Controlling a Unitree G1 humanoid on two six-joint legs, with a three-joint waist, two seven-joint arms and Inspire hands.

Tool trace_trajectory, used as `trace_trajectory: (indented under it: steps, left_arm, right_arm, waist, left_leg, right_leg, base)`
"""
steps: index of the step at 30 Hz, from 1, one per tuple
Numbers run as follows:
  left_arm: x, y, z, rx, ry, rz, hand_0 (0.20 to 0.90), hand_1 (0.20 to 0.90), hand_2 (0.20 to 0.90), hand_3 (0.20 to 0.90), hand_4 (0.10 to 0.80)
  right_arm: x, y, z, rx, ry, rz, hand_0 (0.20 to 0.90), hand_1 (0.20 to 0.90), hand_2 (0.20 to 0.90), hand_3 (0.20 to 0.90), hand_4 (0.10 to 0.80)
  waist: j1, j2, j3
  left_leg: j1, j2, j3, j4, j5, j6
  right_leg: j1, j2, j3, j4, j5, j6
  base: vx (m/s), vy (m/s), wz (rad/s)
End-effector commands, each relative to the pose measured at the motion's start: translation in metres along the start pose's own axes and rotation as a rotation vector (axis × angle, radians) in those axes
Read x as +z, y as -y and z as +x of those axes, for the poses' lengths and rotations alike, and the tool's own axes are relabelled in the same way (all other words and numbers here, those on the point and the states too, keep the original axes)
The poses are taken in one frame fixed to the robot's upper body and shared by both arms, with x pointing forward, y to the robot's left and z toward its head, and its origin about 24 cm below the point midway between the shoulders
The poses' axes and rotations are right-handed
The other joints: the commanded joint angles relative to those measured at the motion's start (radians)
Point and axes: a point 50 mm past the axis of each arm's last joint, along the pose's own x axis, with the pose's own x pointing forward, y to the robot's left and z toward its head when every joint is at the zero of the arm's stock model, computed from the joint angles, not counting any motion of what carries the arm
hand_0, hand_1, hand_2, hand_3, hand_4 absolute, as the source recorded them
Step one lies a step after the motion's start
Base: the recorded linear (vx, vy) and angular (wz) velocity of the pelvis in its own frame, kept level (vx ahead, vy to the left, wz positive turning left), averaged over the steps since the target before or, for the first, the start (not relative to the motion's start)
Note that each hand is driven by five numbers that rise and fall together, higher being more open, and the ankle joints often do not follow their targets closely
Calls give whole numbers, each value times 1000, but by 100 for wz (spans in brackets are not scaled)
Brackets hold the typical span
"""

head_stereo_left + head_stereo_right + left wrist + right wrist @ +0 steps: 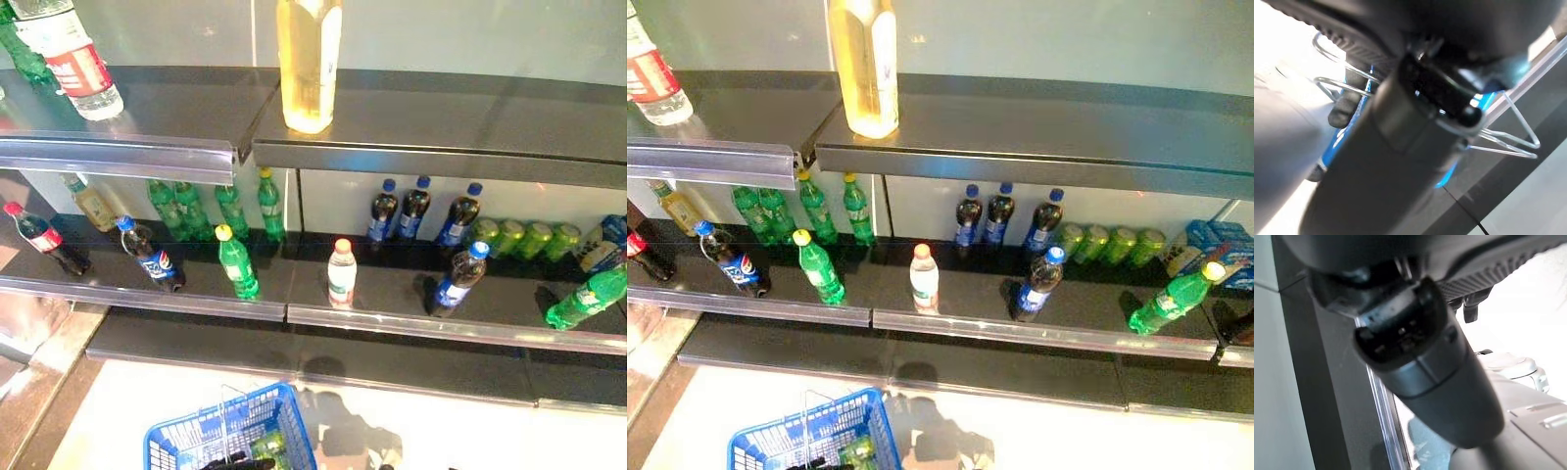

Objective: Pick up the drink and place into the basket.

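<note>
A blue basket [230, 431] with wire handles [227, 411] stands low at the front left, and a green drink [266, 446] lies inside it. My left hand [235, 463] shows as a dark shape at the basket's top. In the left wrist view its fingers [1346, 105] curl round the wire handle [1327, 83]. My right hand [1420, 357] shows only in the right wrist view, beside a dark shelf edge [1376, 396]; its fingers [1475, 303] hang relaxed and hold nothing. On the middle shelf stand a green bottle [236, 262], a small white bottle [341, 273] and a cola bottle [460, 277].
The middle shelf [392, 323] also carries several green bottles [196, 208], dark bottles [416, 208] and green cans [524, 238] at the back. The top shelf [441, 147] bears a tall yellow bottle [308, 61] and a clear bottle [73, 59]. A green bottle [588, 297] leans at right.
</note>
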Motion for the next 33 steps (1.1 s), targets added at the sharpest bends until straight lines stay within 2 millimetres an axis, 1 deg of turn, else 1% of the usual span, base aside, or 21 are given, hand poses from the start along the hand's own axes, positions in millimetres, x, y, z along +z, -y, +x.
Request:
trace_trajectory:
  steps: [1, 7, 11, 15, 17, 18, 21, 23, 24, 26, 27, 29, 31, 32, 33]
  left_arm:
    - [34, 6, 1, -65, 118, 43, 300, 300, 300, 200, 100]
    - [37, 7, 1, -60, 122, 54, 300, 300, 300, 200, 100]
    - [35, 6, 1, -59, 114, 60, 300, 300, 300, 200, 100]
    - [34, 4, 0, -56, 106, 55, 300, 300, 300, 200, 100]
    - [32, 5, 0, -61, 107, 52, 300, 300, 300, 200, 100]
    - [34, 8, 1, -70, 118, 55, 300, 300, 300, 200, 100]
    - [49, 21, 3, -98, 176, 62, 300, 300, 300, 200, 100]
    - [57, 26, 3, -108, 200, 58, 300, 300, 300, 200, 100]
    - [62, 29, 3, -112, 214, 53, 300, 300, 300, 200, 100]
    - [73, 33, 2, -126, 242, 46, 300, 300, 300, 200, 100]
    - [74, 34, 2, -129, 244, 49, 300, 300, 300, 200, 100]
    - [81, 37, 1, -146, 272, 48, 300, 300, 300, 200, 100]
    - [82, 38, 1, -146, 278, 45, 300, 300, 300, 200, 100]
    - [95, 38, -1, -158, 325, 44, 300, 300, 300, 200, 100]
    - [96, 38, -2, -163, 334, 43, 300, 300, 300, 200, 100]
  right_arm:
    - [9, 3, 1, -1, 0, -36, 900, 900, 900, 900, 800]
    - [9, 1, 1, 22, -2, -28, 900, 900, 900, 900, 800]
    - [5, 1, 1, 30, -26, -68, 900, 900, 900, 900, 800]
    - [3, 7, 0, 19, -50, -89, 900, 900, 900, 900, 800]
    - [2, 9, 0, 12, -58, -101, 900, 900, 900, 900, 800]
    - [4, 8, 0, 6, -54, -102, 900, 900, 900, 900, 800]
    - [21, 8, 1, -12, -11, -100, 900, 900, 900, 900, 800]
    - [31, 8, 1, -16, 12, -101, 900, 900, 900, 900, 800]
    - [37, 9, 1, -20, 23, -106, 900, 900, 900, 900, 800]
    - [50, 12, 0, -30, 67, -90, 900, 900, 900, 900, 800]
    - [51, 12, 0, -30, 73, -87, 900, 900, 900, 900, 800]
    - [63, 15, -1, -33, 135, -56, 900, 900, 900, 900, 800]
    - [65, 15, -1, -33, 143, -53, 900, 900, 900, 900, 800]
    - [84, 18, -4, -32, 237, -37, 900, 900, 900, 900, 800]
    - [89, 18, -5, -35, 270, -12, 900, 900, 900, 900, 800]
  waist:
    - [37, 24, 4]
    - [37, 16, 1]
    - [36, 12, 4]
    - [37, 13, 16]
    - [41, 15, 35]
    - [46, 17, 52]
    - [54, 24, 109]
    - [58, 27, 136]
    - [58, 27, 155]
    - [59, 26, 201]
    - [59, 26, 204]
    - [58, 26, 231]
    - [58, 25, 235]
    - [62, 15, 254]
    - [65, 14, 254]
  left_leg:
    - [26, 9, -4, 24, -50, 17]
    - [35, 10, -1, 25, -56, 21]
    - [39, 11, 0, 17, -55, 18]
    - [28, 18, 1, 6, -45, 9]
    - [-12, 26, 0, 2, -29, 3]
    - [-44, 29, -3, -1, -15, -1]
    - [-133, 35, -14, -1, 15, -4]
    - [-165, 34, -25, 0, 28, -2]
    - [-190, 31, -35, 16, 34, 0]
    - [-271, 25, -63, 107, 34, -5]
    - [-280, 24, -66, 119, 32, -5]
    - [-346, 16, -72, 229, 12, -7]
    - [-359, 14, -71, 249, 8, -8]
    - [-444, 2, -76, 378, -32, -11]
    - [-467, 0, -76, 412, -46, -10]
  right_leg:
    - [-49, 36, 23, 91, 25, -30]
    - [-37, 40, 34, 81, 25, -31]
    - [-30, 43, 41, 56, 37, -30]
    - [-36, 47, 47, 29, 56, -25]
    - [-71, 51, 52, 12, 73, -27]
    - [-98, 51, 51, 2, 87, -28]
    - [-173, 54, 39, -6, 107, -31]
    - [-210, 56, 38, 16, 102, -35]
    - [-237, 58, 42, 39, 96, -41]
    - [-296, 59, 45, 113, 77, -58]
    - [-301, 58, 44, 121, 74, -59]
    - [-351, 54, 31, 209, 39, -73]
    - [-361, 53, 30, 224, 34, -74]
    - [-426, 44, 22, 326, -8, -88]
    - [-447, 39, 17, 360, -22, -91]
  base:
    - [0, 0, 0]
    - [12, -11, -4]
    - [42, -33, -2]
    - [61, -44, -4]
    - [-23, -59, -5]
    - [-169, -51, -9]
    - [-283, -34, -2]
    - [-213, -15, 3]
    - [-262, -14, 2]
    - [-247, -16, 4]
    - [-153, -14, 8]
    - [-150, -8, 7]
    - [-145, -19, 14]
    - [-203, -38, 17]
    - [-182, -36, 9]
